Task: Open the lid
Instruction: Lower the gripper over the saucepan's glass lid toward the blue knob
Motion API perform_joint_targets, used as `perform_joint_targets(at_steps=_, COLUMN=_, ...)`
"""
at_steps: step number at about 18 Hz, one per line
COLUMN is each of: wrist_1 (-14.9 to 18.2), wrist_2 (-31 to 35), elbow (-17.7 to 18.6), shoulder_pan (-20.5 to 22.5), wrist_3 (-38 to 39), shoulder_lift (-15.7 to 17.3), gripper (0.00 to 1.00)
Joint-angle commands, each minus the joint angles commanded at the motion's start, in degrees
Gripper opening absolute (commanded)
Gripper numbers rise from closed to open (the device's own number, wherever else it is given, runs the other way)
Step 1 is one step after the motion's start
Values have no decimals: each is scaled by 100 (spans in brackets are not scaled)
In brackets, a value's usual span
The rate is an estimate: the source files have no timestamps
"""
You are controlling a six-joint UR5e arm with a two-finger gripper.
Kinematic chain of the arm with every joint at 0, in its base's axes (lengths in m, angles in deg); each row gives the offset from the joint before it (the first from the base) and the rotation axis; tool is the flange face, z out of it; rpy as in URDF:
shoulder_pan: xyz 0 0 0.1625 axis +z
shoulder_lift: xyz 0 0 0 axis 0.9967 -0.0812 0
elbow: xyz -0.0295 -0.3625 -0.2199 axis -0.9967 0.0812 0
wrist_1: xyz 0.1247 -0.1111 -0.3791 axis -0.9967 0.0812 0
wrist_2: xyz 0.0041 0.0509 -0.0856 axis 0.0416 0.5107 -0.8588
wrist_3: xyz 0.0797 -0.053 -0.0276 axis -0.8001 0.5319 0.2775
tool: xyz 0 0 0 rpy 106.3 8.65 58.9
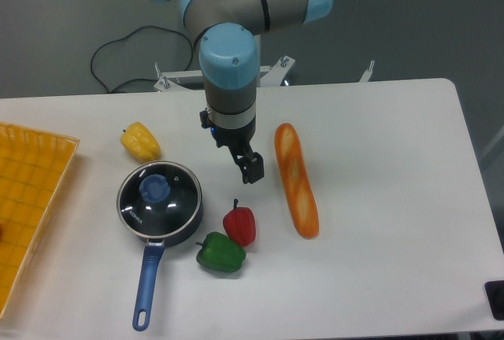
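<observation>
You are looking down on a white tabletop (378,277) set against a grey floor, where a black cable (126,53) loops behind the arm's base. At the left edge sits a yellow mesh basket (27,214); only part of it is in frame, and what it holds cannot be made out. The dark saucepan (161,230) stands left of centre, its blue handle (146,285) pointing toward the near edge. The lid (159,201) is still seated on it, a glass disc with a thin metal rim and a blue knob (154,190) at its centre; nothing can be seen inside through the glare. A yellow pepper (139,141) lies just behind the pan. A red pepper (239,225) and a green pepper (220,252) lie touching each other just right of it. A long baguette (295,180) stretches along the tabletop further right. Your hand (250,168) hangs from the blue-capped wrist above bare tabletop, between pan and baguette, gripping nothing; its dark fingers read as one block, so you cannot tell whether they are parted or closed. The lid lies to the hand's lower left in the frame, near but clearly apart.
</observation>
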Motion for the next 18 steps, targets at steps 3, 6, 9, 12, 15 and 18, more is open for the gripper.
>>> perform_joint_targets(at_steps=3, wrist_1=-61, wrist_2=-281, elbow=-79, shoulder_pan=-158, wrist_3=44, shoulder_lift=-167, gripper=100)
perform_joint_targets(at_steps=6, wrist_1=-70, wrist_2=-264, elbow=-88, shoulder_pan=-396, wrist_3=79, shoulder_lift=-272, gripper=100)
perform_joint_targets(at_steps=9, wrist_1=-79, wrist_2=-255, elbow=-88, shoulder_pan=-457, wrist_3=202, shoulder_lift=-316, gripper=100)
perform_joint_targets(at_steps=12, wrist_1=-79, wrist_2=-72, elbow=-88, shoulder_pan=-642, wrist_3=386, shoulder_lift=-430, gripper=100)
perform_joint_targets(at_steps=15, wrist_1=-53, wrist_2=149, elbow=-298, shoulder_pan=-879, wrist_3=632, shoulder_lift=-624, gripper=100)
perform_joint_targets(at_steps=18, wrist_1=-61, wrist_2=141, elbow=-334, shoulder_pan=-950, wrist_3=860, shoulder_lift=-703, gripper=100)
